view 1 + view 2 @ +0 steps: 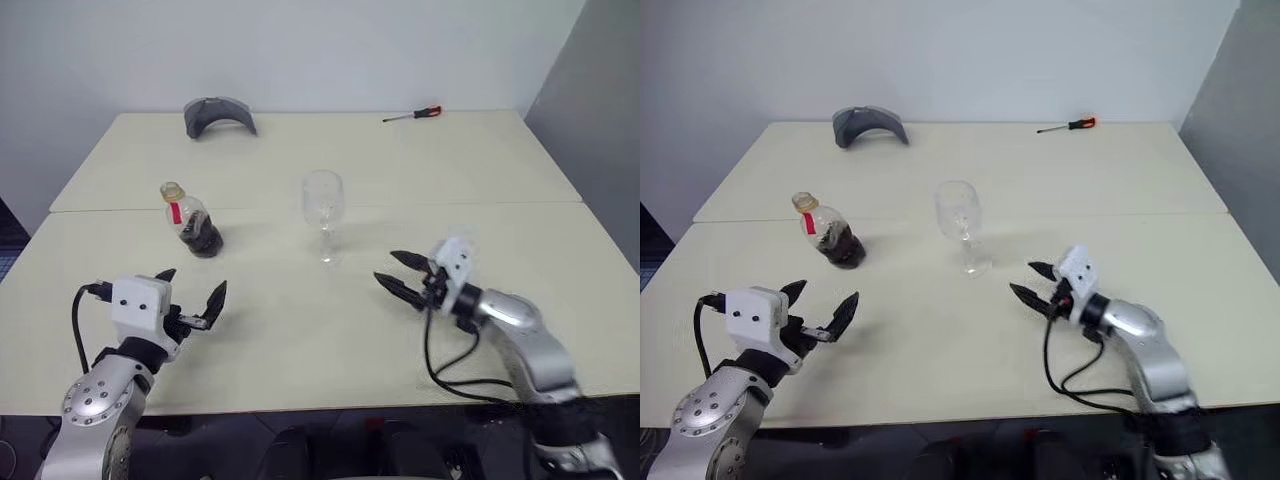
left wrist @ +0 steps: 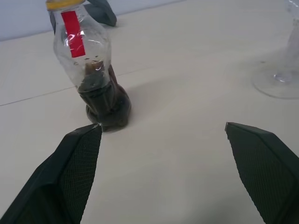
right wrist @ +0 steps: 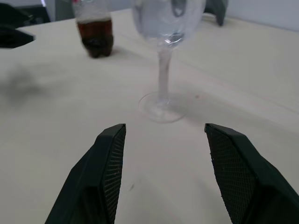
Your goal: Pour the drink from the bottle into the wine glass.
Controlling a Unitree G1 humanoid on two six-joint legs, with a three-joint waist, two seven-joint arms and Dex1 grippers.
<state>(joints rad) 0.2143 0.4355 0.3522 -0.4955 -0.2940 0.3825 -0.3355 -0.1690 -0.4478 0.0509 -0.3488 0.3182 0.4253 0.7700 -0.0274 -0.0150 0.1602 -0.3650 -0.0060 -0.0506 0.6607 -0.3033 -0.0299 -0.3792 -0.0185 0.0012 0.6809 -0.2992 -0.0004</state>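
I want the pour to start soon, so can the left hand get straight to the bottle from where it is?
Probably yes. The left hand is open and faces the bottle, which stands upright just beyond it with bare table between them. The wine glass stands off to the side, clear of that path.

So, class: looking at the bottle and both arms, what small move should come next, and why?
Probably ease the left end effector forward around the small clear plastic bottle with the yellow cap. Its fingers stand open and empty just short of the upright bottle, and the clear stemmed wine glass holds no drink.
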